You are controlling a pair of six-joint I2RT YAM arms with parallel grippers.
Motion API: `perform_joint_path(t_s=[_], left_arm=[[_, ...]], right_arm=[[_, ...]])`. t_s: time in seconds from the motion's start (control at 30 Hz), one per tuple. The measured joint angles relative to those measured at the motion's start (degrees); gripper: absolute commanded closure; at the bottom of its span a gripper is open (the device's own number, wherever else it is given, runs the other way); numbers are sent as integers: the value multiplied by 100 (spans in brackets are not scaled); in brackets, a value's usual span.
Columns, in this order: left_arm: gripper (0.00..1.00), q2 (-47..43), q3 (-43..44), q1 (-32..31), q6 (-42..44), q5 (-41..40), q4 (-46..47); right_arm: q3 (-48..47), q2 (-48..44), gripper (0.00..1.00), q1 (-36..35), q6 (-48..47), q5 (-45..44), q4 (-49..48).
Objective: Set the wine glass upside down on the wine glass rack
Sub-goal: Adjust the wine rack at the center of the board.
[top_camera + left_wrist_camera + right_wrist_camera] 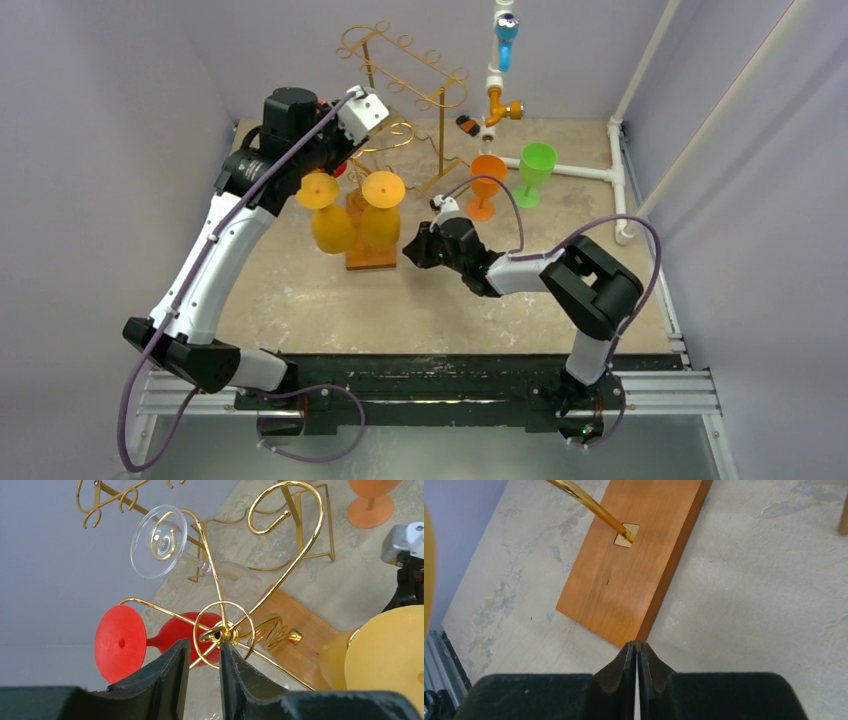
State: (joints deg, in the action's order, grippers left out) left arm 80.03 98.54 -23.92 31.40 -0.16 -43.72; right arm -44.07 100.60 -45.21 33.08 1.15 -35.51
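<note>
A gold wire rack (227,630) stands on a wooden base (370,255). Two yellow glasses (330,215) hang upside down from it, and one shows in the left wrist view (385,655). A red glass (125,642) and a clear glass (160,540) also hang upside down from its arms. My left gripper (201,650) is just above the rack's centre hub, its jaws a narrow gap apart with nothing between them. My right gripper (637,647) is shut and empty, low over the table at the base's corner (624,580). An orange glass (486,185) and a green glass (535,172) stand upright at the back.
A second gold rack (405,70) stands at the back. White pipes with a yellow fitting (500,105) run along the back right. Walls close in the table on the left, back and right.
</note>
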Motion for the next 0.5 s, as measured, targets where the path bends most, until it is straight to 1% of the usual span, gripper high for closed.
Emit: perform_joint_path(t_s=[0.2, 0.33, 0.5], left_arm=[[77, 0, -179, 0, 120, -63, 85], [79, -4, -214, 0, 140, -81, 87], [82, -35, -236, 0, 225, -120, 92]], right_arm=[[-949, 890, 89, 2, 321, -55, 232], [-1432, 1414, 88, 33, 479, -59, 304], [-1589, 1541, 88, 149, 636, -44, 271]])
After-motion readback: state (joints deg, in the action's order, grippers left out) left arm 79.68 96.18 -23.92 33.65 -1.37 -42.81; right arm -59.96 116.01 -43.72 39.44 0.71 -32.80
